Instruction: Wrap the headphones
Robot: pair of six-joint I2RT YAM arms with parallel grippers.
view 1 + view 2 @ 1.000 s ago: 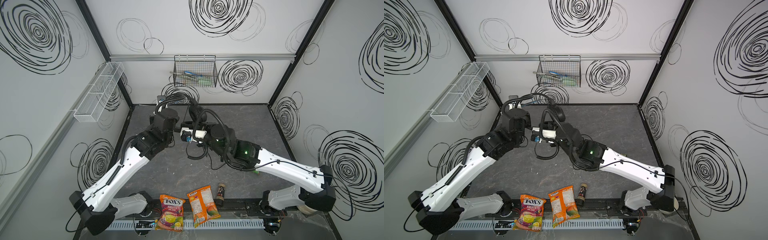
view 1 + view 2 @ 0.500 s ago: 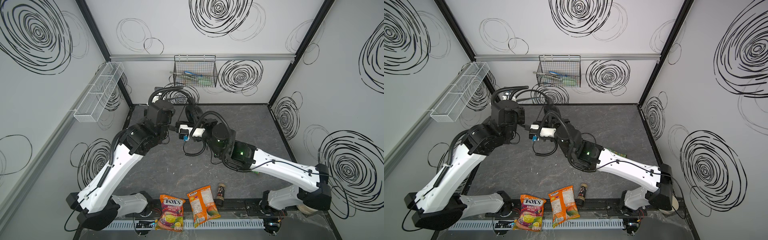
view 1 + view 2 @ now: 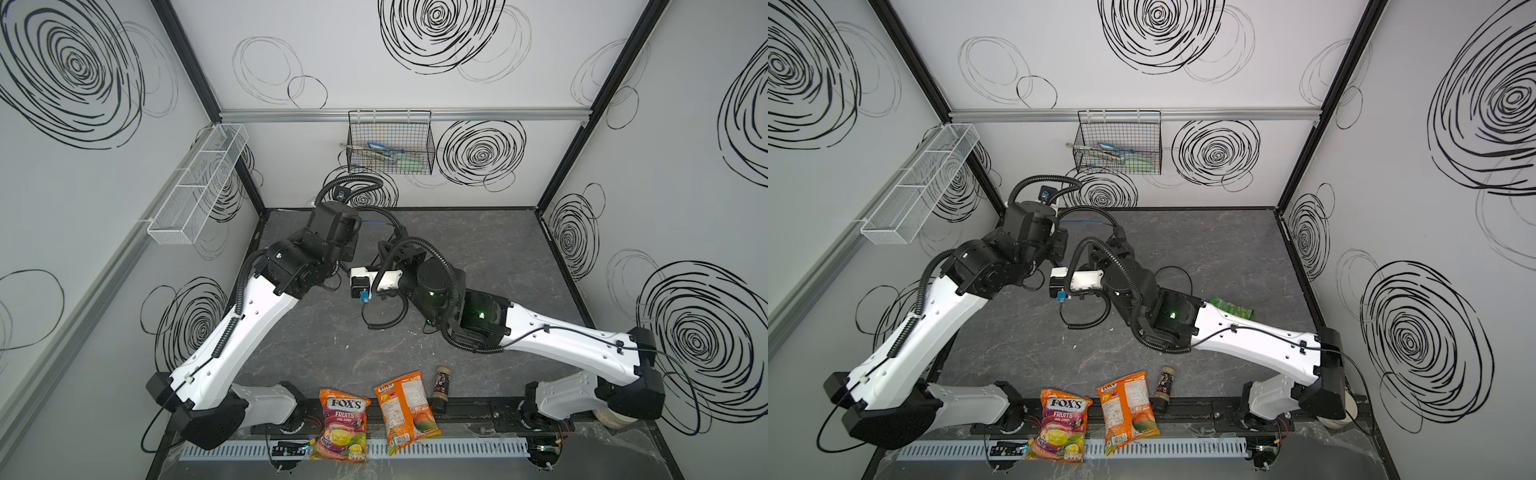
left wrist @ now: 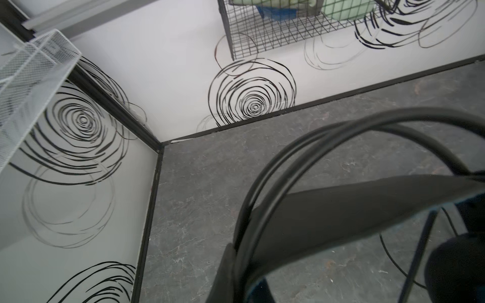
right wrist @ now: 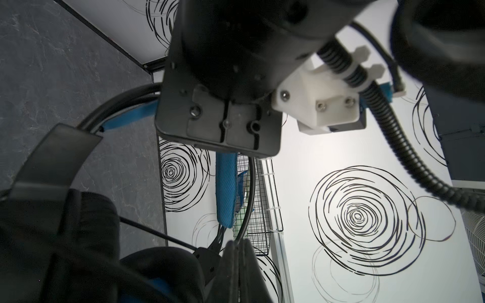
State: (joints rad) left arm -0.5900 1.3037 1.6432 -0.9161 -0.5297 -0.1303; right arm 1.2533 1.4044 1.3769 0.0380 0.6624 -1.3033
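Blue mesh-cloth band (image 5: 225,189) on matt black headphones (image 5: 86,236); glossy snack bags (image 3: 343,419); metal-wire basket (image 3: 390,145).

Table (image 3: 478,249) at 1–2 o'clock left open. Centre to 11 o'clock taken up by arms (image 3: 552,336) and headphones (image 4: 341,210). 6 o'clock edge blocked by bags (image 3: 344,415), bottle (image 3: 441,384).

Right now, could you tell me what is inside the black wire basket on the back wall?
The basket holds a metal utensil, something blue and something pale green; anything beneath them is hidden.
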